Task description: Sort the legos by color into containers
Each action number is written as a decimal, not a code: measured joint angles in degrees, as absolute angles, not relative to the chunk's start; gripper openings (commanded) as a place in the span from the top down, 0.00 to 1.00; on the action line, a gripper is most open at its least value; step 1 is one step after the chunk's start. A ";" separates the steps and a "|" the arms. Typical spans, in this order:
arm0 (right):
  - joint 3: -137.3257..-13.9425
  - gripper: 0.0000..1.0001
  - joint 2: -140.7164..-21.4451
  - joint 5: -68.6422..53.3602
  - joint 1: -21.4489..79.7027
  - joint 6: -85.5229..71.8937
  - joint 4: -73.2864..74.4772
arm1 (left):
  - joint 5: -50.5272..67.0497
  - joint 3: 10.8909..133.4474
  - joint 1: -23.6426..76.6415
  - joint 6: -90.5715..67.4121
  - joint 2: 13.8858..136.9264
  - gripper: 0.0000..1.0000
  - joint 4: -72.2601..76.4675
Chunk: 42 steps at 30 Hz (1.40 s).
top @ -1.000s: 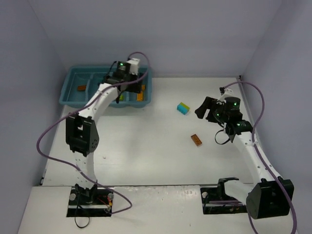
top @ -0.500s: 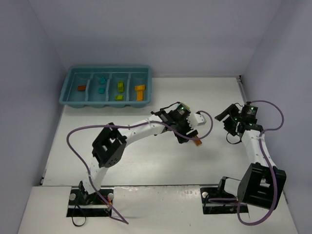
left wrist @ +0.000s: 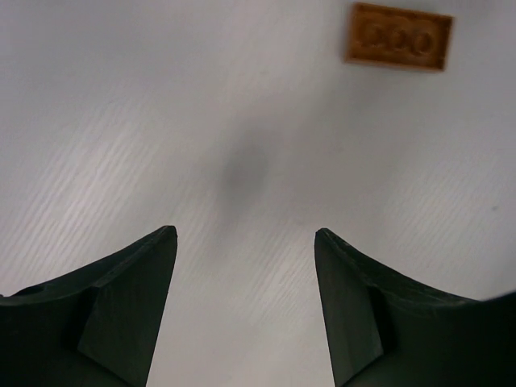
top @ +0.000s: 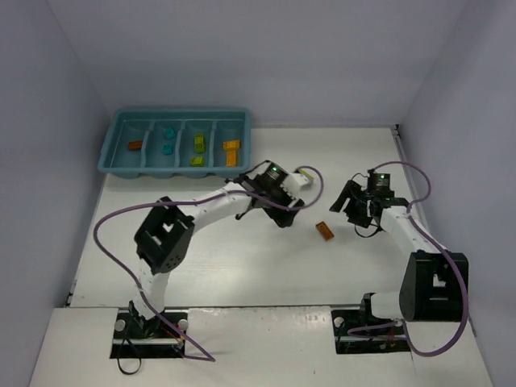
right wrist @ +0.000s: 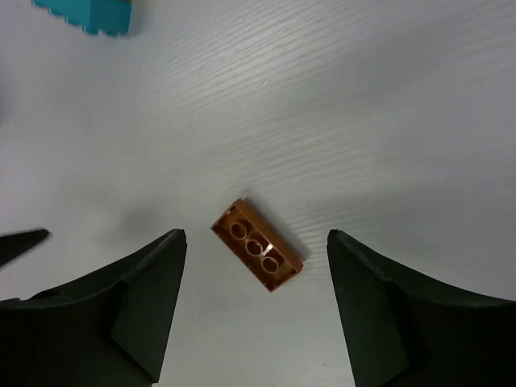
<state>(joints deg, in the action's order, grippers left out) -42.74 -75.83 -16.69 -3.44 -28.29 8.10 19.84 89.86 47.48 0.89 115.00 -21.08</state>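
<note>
Brown-orange lego (right wrist: pixel 258 255) sits under the open, empty right claw (right wrist: pixel 256 235), the left claw (left wrist: pixel 245 231) is open and empty too, so lowering to pinch looks next.

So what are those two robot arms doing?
They sort legos by colour into the tray; several already lie in its compartments. A brown brick and a teal brick lie loose on the table. The right gripper and left gripper are open and empty, the right one pointing at the brown brick.
</note>
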 measured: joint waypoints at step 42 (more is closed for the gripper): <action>-61.45 1.00 -101.16 -22.61 26.02 -37.60 -7.22 | 29.43 56.64 17.41 -30.76 76.01 0.37 -14.87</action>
